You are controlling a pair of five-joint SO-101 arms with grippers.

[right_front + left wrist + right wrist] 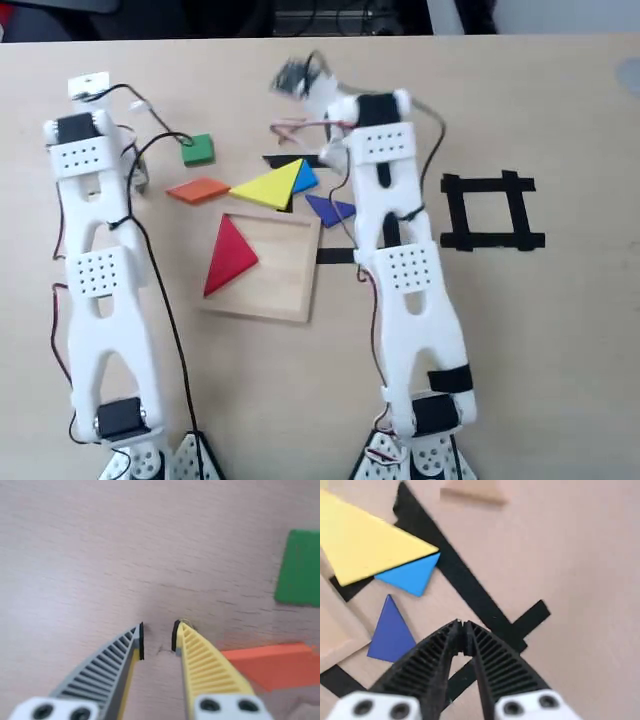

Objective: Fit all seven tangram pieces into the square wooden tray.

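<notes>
The square wooden tray (285, 275) lies between the two arms, and a red triangle (230, 255) lies flat in its left half. Behind it are an orange parallelogram (198, 190), a green square (198, 150), a large yellow triangle (270, 185) near the tray's back edge, a light blue triangle (305, 178) and a dark blue triangle (332, 210). My left gripper (157, 637) is open over bare table, with the orange parallelogram (272, 662) and the green square (300, 567) beside it. My right gripper (465, 625) is shut and empty above black tape, near the dark blue triangle (390, 632).
Black tape lines (465, 590) run around the tray's place. A second tape square (490, 212) marks the table to the right of the right arm (385, 150). Cables trail from the left arm (95, 270) across the table near the green square.
</notes>
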